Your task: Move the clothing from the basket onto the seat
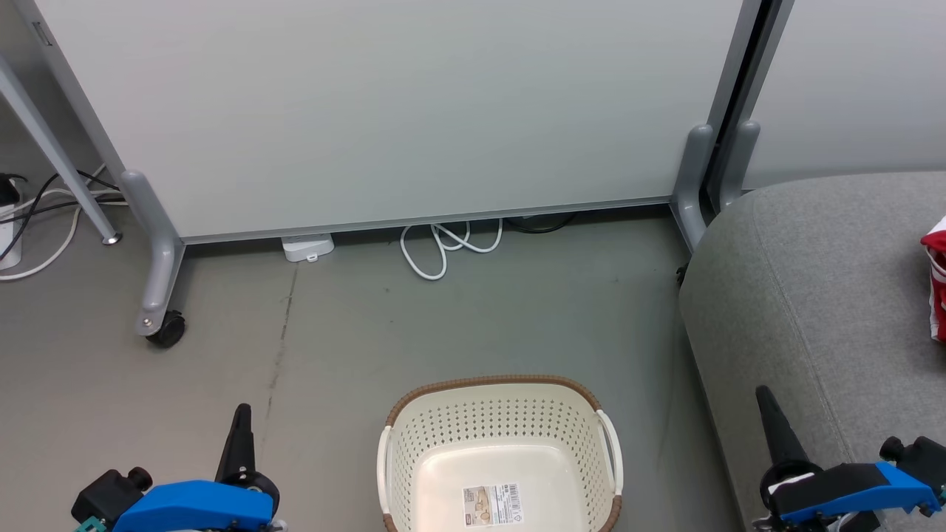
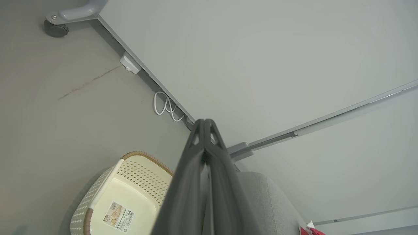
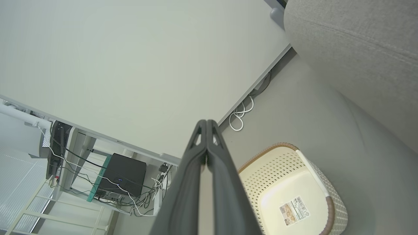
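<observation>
1. White partition panel [image 1: 384,111]: a rolling divider on grey feet, standing behind the work area. A looped white cable [image 1: 443,251] lies on the floor [image 1: 458,325] at its base.
2. Seat [image 1: 813,295]: a grey upholstered cushion with a rounded edge and a stitched seam, on the robot's right. It is just beside the basket; the two do not touch.
3. Basket [image 1: 502,421]: cream perforated plastic with a brown woven-look rim and white side handles. It stands on the floor between the two grippers, and its inside is bare, with nothing red in it.
4. Clothing [image 1: 937,251]: red fabric with white stripes, lying on the seat at the far right edge of the head view, well apart from the basket.
   - Only a slice shows, so the number of garments cannot be told.
   - Handling, as a judgement: it is soft, light and limp, and will sag and trail when lifted.
   - It is best pinched at a raised fold or bunched crest, not at a flat panel.
   - Loose hems may catch on the basket's holes.
   - With the basket bare, the transfer is still to be done.
5. Left gripper [image 1: 242,414] and right gripper [image 1: 767,406]: on each, the fingers are pressed together tip to tip and hold nothing. The left hangs over the floor to the left of the basket, the right over the seat's front edge.
6. Label sticker [image 1: 491,505]: lies flat on the basket's bottom.
</observation>
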Available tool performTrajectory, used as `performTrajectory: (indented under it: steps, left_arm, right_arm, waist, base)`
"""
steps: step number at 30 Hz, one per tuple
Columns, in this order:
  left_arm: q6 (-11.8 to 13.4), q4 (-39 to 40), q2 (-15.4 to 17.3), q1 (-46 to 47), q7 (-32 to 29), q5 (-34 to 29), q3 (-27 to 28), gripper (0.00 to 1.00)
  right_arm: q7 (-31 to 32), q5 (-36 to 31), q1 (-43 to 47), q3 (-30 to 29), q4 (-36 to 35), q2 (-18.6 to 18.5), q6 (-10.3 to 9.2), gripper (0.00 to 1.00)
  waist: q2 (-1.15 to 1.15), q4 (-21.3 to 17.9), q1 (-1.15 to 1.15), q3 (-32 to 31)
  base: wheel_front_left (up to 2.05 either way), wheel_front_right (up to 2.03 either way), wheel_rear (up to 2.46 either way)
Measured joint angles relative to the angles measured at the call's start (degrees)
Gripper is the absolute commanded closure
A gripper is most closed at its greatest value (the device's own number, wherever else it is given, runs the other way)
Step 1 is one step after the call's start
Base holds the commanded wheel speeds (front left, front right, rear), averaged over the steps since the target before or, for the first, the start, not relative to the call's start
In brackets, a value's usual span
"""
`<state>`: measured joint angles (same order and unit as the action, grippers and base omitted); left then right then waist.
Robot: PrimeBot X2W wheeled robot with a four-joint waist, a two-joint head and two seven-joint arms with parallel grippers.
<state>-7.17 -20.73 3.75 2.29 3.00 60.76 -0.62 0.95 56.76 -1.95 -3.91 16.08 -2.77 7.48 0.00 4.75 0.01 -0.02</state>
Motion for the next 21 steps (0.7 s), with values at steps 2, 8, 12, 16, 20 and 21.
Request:
performTrajectory:
  steps: [2, 8, 12, 16, 20, 21]
  left_arm:
    - [0.0, 0.2, 0.0, 0.1, -0.5, 1.2, 0.2, 1.0]
    - [0.0, 1.0, -0.1, 0.5, -1.4, 4.5, 1.0, 1.0]
    - [0.0, 1.4, -0.2, 0.6, -2.0, 6.5, 1.6, 1.0]
    - [0.0, 1.8, -0.2, 1.1, -2.6, 8.6, 1.9, 1.0]
    - [0.0, 2.2, -0.3, 1.2, -3.3, 10.6, 2.3, 1.0]
    - [0.0, 2.3, -0.3, 1.2, -3.4, 11.1, 2.4, 1.0]
  right_arm:
    - [0.1, 1.3, -0.3, -0.1, -0.1, 0.0, 0.0, 1.0]
    - [0.8, 5.1, -0.6, -0.3, -0.3, 0.0, 0.0, 1.0]
    - [1.1, 7.4, -1.0, -0.5, -0.4, 0.0, 0.0, 1.0]
    - [1.5, 9.8, -1.1, -0.7, -0.5, 0.0, 0.0, 1.0]
    - [1.9, 11.9, -1.4, -0.8, -0.7, 0.0, 0.0, 1.0]
    - [2.0, 12.5, -1.4, -0.9, -0.7, 0.0, 0.0, 1.0]
  waist:
    - [0.0, -0.1, 0.0, 0.0]
    - [0.0, -0.5, 0.0, 0.0]
    - [0.0, -0.8, 0.0, 0.0]
    - [0.0, -1.0, 0.0, 0.0]
    - [0.0, -1.3, 0.0, 0.1]
    - [0.0, -1.4, 0.0, 0.1]
  base:
    - [0.0, 0.0, 0.0]
    - [0.0, 0.0, 0.0]
    - [0.0, 0.0, 0.0]
    - [0.0, 0.0, 0.0]
    - [0.0, 0.0, 0.0]
    - [0.0, 0.0, 0.0]
